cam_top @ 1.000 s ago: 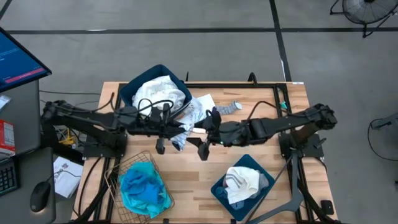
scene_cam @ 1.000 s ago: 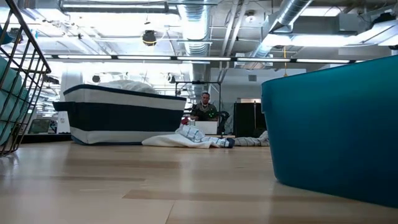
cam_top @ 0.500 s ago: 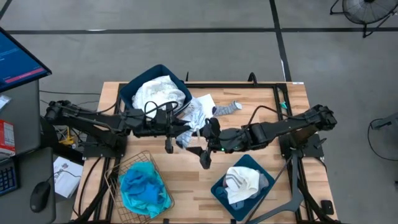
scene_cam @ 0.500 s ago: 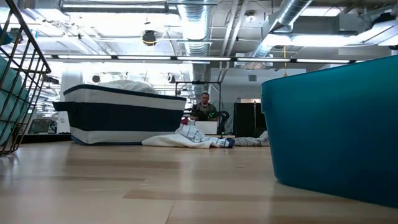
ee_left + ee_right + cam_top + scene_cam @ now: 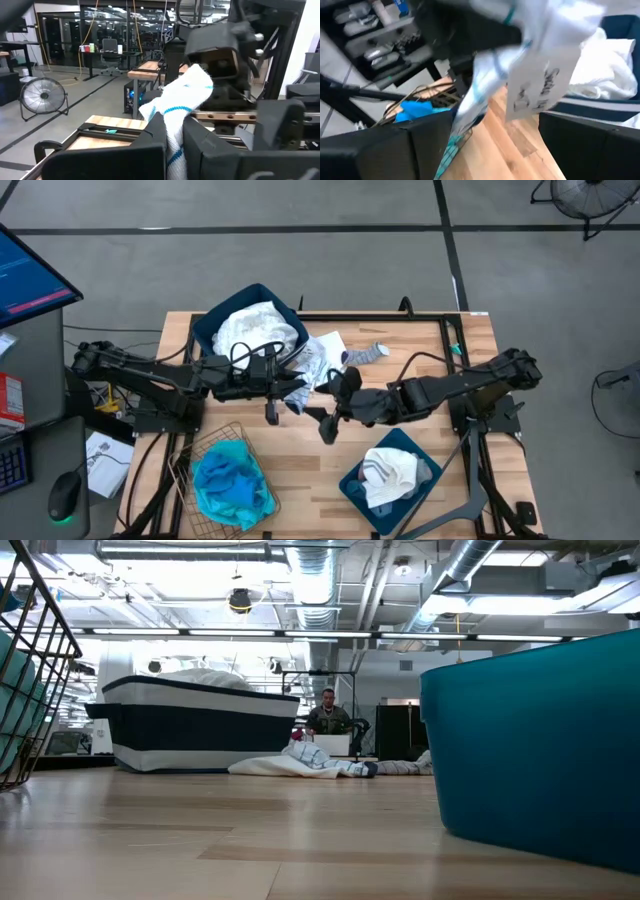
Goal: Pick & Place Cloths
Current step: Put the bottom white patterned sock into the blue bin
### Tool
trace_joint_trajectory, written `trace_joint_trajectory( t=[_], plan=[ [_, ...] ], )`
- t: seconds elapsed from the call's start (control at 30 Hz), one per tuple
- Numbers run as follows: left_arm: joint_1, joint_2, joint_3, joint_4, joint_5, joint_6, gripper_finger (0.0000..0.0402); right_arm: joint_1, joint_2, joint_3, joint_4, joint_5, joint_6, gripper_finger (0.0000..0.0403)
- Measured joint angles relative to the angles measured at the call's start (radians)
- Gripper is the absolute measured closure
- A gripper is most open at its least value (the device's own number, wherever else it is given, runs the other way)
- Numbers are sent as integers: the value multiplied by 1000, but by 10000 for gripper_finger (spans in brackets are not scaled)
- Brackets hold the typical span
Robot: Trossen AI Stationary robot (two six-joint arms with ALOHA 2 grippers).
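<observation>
Nearest the front edge of the wooden table sits a wire mesh basket with a crumpled turquoise garment inside it. To its right stands a dark blue bin holding a white cloth with a bit of grey beside it.

Above the middle of the table the two arms meet. The left gripper reaches in from the left with its fingers pressed together on a white striped sock with thin teal stripes; the sock stands up from between the fingers and hangs clear of the table. The right gripper comes in from the right, just beside the sock, its fingers spread wide. In the right wrist view the sock and a paper tag dangle in the gap between those fingers, and I cannot tell whether either finger touches the fabric.

Farther back, a second dark blue bin at the far left is heaped with white cloths. Just right of it, a pale cloth lies flat on the wood, and a small grey sock lies near that.

Beyond the table, in the low view, a person sits in the room.
</observation>
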Motion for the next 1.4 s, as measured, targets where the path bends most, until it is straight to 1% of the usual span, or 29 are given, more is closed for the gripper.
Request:
trace_joint_trajectory(
  t=[0.33, 0.43, 0.53, 0.6, 0.67, 0.73, 0.83, 0.87, 0.9, 1.0, 1.17, 1.33, 1.4],
  plan=[
    [0, 0, 0, 5, 2, -25, 396, -57, -1, 0, 14, -2, 1, 112],
    [0, 0, 0, 9, 28, -47, 396, -74, -1, 0, 15, -3, 1, 112],
    [0, 0, 0, 12, 32, -48, 396, -82, -1, 0, 15, -2, -22, 124],
    [0, 0, 0, 19, 34, -48, 396, -82, -1, 0, 16, -2, -31, 147],
    [0, 0, 0, 33, 33, -48, 396, -84, -1, 0, 16, -3, -45, 187],
    [0, 0, 0, 36, 33, -48, 396, -85, -1, 0, 17, -4, -56, 243],
    [0, 0, 0, 36, 33, -48, 396, -84, -1, 0, 17, -4, -73, 354],
    [0, 0, 0, 37, 33, -48, 396, -85, -1, 0, 21, -3, -88, 377],
    [0, 0, 0, 37, 33, -48, 396, -83, -1, 0, 32, -3, -99, 386],
    [0, 0, 0, 39, 33, -48, 396, -78, -1, 0, 80, -2, -106, 395],
    [0, 0, 0, 40, 28, -47, 396, -59, -1, 0, 94, -1, -112, 400],
    [0, 0, 0, 36, 18, -46, 396, -17, -1, 0, 58, 1, -61, 401],
    [0, 0, 0, 36, 18, -43, 394, 7, -1, 0, 21, 23, -22, 402]
  ],
)
